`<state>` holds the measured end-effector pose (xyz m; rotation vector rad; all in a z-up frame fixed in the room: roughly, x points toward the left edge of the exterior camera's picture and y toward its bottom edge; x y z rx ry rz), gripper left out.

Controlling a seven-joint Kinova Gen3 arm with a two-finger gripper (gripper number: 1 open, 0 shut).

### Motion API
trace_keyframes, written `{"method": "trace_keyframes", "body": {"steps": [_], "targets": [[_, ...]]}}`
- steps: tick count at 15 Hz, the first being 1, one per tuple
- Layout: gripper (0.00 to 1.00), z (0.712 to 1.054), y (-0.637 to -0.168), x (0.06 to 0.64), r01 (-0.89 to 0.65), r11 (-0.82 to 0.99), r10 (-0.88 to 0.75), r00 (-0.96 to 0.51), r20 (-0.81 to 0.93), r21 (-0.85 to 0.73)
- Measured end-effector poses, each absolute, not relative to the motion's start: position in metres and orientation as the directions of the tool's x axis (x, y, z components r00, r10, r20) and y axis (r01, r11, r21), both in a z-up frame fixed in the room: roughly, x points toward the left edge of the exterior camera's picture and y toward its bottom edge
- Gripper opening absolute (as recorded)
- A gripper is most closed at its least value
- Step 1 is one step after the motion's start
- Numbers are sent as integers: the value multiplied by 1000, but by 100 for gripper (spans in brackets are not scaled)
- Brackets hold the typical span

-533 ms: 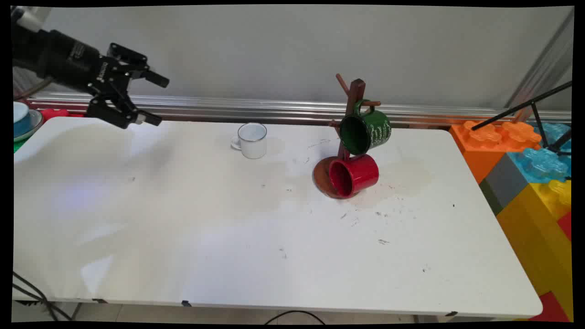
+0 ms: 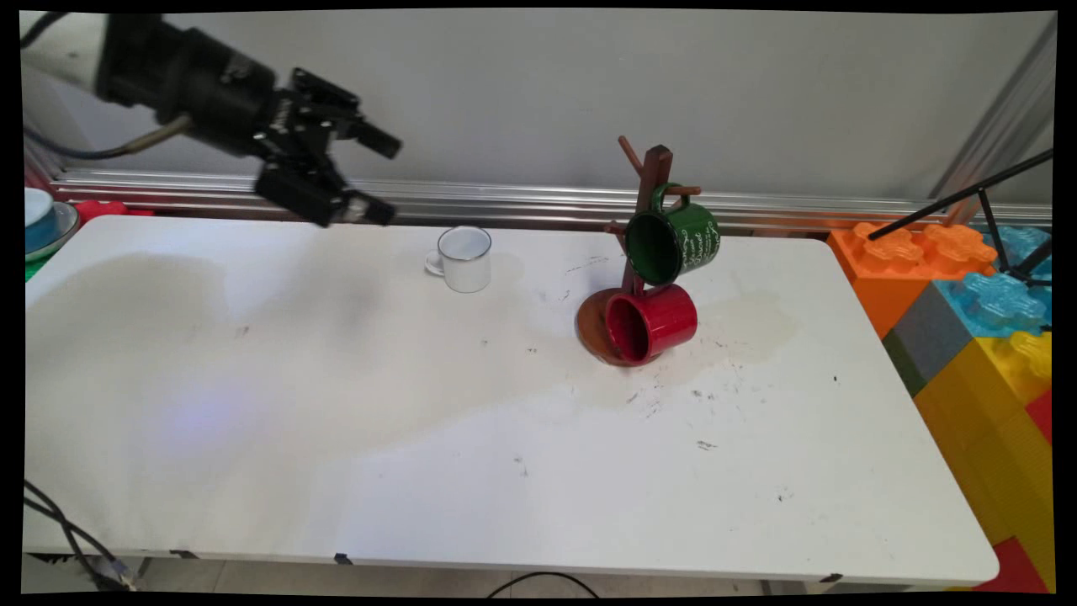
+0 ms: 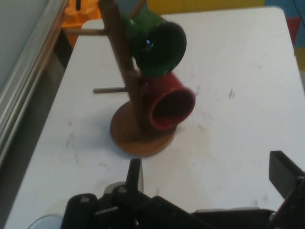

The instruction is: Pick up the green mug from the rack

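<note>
The gripper [image 2: 370, 177] hangs wide open and empty, seemingly nearest the white cup [image 2: 463, 257] on the table [image 2: 336, 438].

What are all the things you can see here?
white mug: one, white, far side of the table, nearest to the gripper
mug tree: one, brown wood, right of the white mug
green mug: one, green, hanging on the mug tree
red mug: one, red, hanging lower on the mug tree
table: one, white
big blocks: several, orange, blue, yellow, grey, right of the table
blue dish: one, far left edge
gripper: one, black, open, holding nothing, in the air left of the white mug
</note>
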<state>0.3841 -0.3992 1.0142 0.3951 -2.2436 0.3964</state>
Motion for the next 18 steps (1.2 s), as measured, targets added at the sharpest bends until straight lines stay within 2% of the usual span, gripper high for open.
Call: {"method": "trace_keyframes", "body": {"steps": [9, 18], "targets": [[100, 1001, -425, 272, -507, 861, -283, -524, 803, -28], [100, 950, -459, 188, -617, 782, -426, -424, 799, 89]]}}
